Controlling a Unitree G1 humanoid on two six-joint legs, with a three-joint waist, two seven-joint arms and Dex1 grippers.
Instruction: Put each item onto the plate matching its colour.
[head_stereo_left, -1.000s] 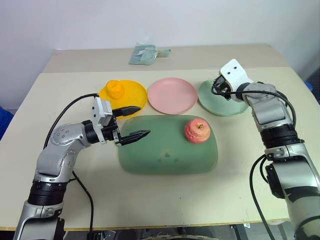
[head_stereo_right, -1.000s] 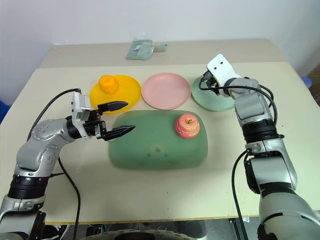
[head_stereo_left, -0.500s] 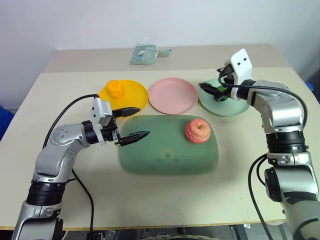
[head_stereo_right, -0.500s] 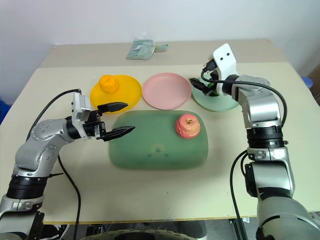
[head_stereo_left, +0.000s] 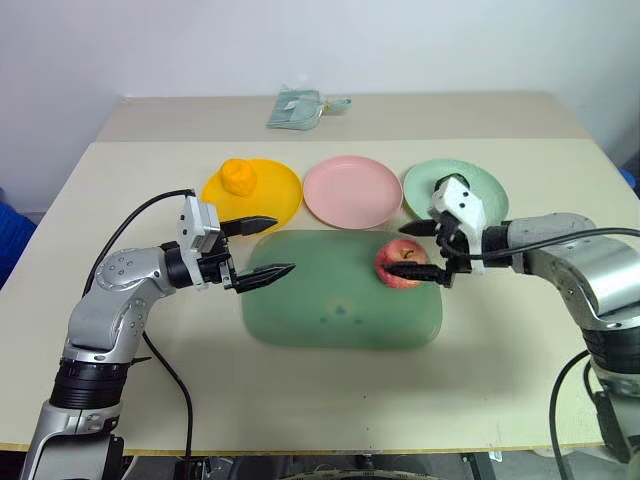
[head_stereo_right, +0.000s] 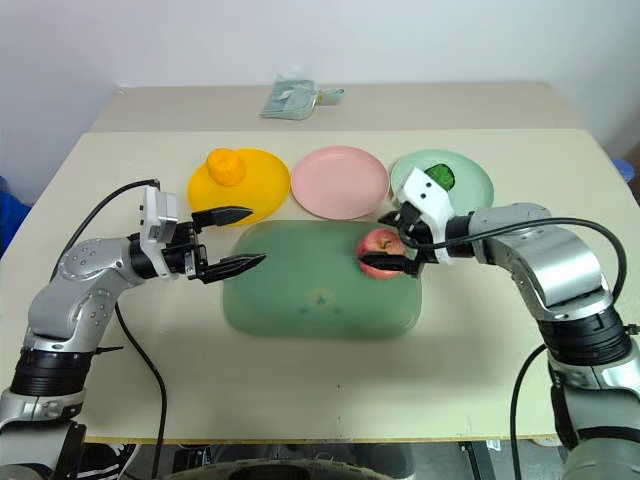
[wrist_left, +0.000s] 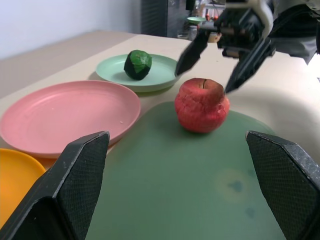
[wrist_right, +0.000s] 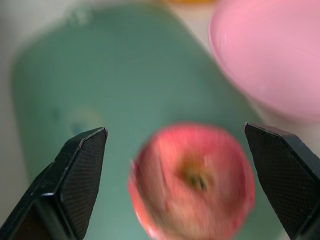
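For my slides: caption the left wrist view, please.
Open right gripper poised over the red apple on the green mat.

Glossy plastic pink plate (wrist_left: 65, 115), matt mat (wrist_left: 190, 185)

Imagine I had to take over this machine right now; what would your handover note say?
Left gripper: open, empty, hovering by the pale green mat.
Right gripper: open, fingers either side of the pinkish-red toy apple on the mat, not gripping.
Done: lumpy orange toy fruit on the yellow-orange plastic plate; round green-and-black toy fruit on the light green plate.
Left: grasp the apple and place it on the empty pink plate.
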